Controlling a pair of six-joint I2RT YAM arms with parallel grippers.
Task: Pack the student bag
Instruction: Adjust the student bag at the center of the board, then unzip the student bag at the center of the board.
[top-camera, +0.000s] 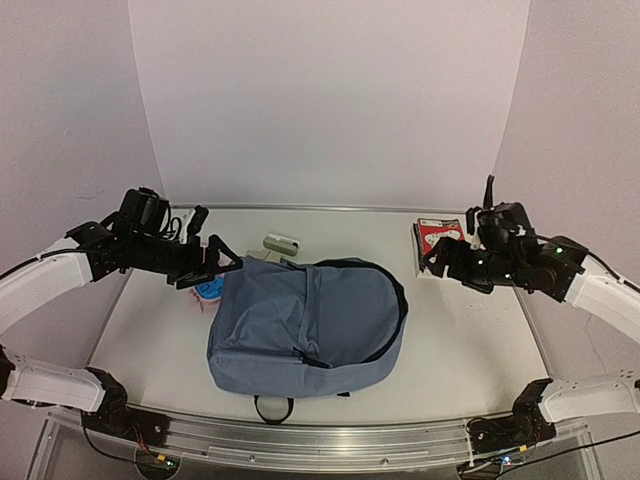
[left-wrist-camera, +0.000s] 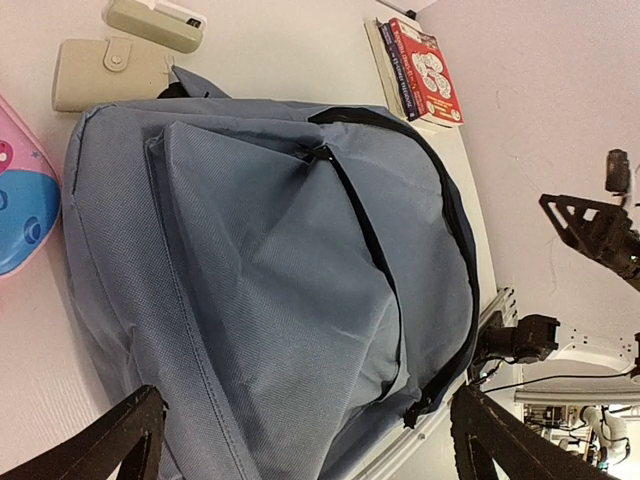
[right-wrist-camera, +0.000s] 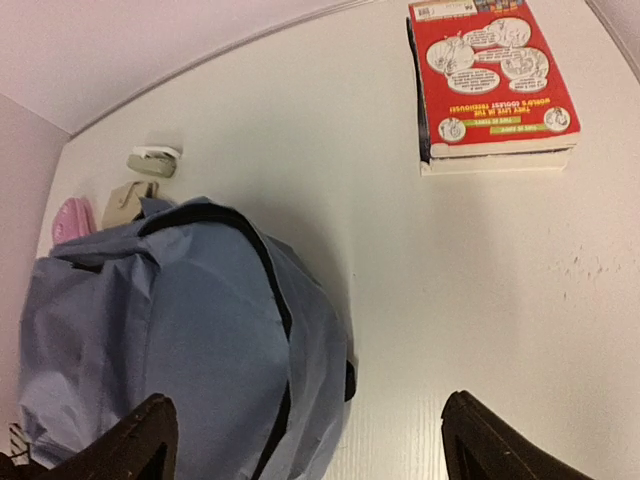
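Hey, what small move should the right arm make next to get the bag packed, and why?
Probably swing the right gripper over to the backpack and lower it to the top near the zip. Its jaws stand open and empty, and the stack lies close ahead of it, outside the bag, so the bag likely needs opening before the books can go in.

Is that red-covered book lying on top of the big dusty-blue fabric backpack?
No, the red-covered book sits on the white table, apart from the dusty-blue fabric backpack.
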